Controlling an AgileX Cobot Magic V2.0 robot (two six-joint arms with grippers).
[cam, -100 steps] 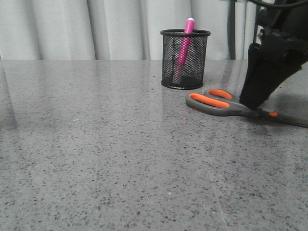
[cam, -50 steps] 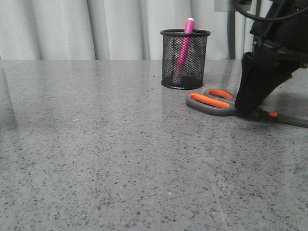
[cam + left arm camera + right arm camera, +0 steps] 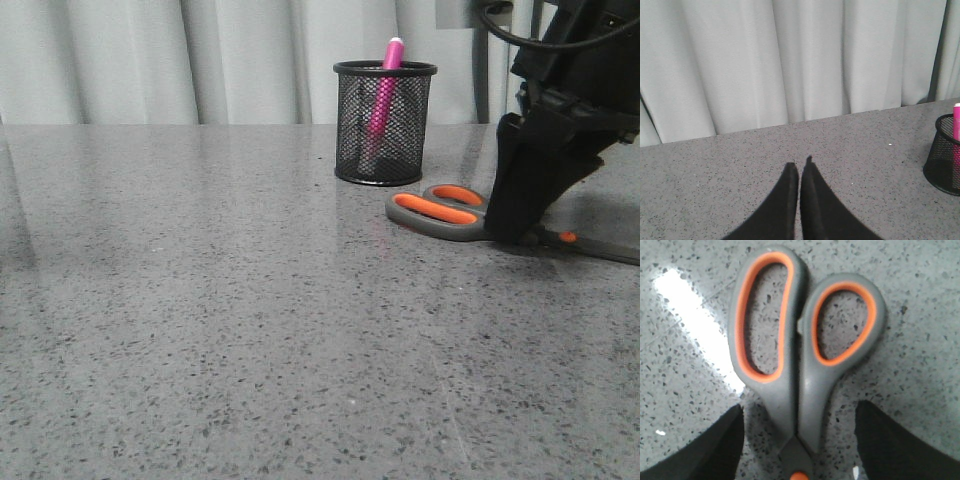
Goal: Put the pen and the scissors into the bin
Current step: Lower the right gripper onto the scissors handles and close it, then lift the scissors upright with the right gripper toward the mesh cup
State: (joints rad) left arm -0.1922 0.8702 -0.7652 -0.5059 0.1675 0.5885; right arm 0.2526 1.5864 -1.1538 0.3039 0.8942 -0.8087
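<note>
The scissors (image 3: 450,213) lie flat on the grey table at the right, handles toward the bin. In the right wrist view the scissors (image 3: 805,365) lie closed, with grey handles lined in orange. My right gripper (image 3: 510,235) is open and down at the table; its fingers (image 3: 705,450) stand either side of the scissors' neck, apart from it. The black mesh bin (image 3: 384,122) stands behind the scissors with the pink pen (image 3: 384,90) upright inside. The bin (image 3: 945,155) also shows in the left wrist view. My left gripper (image 3: 800,167) is shut and empty above the table.
A grey speckled table (image 3: 200,300) fills the front view. A pale curtain (image 3: 200,60) hangs behind it. A bright light reflection (image 3: 695,325) lies on the table beside the scissors.
My right gripper has come down and a little left, onto the scissors near the pivot. The scissors, pen and bin have not moved.
</note>
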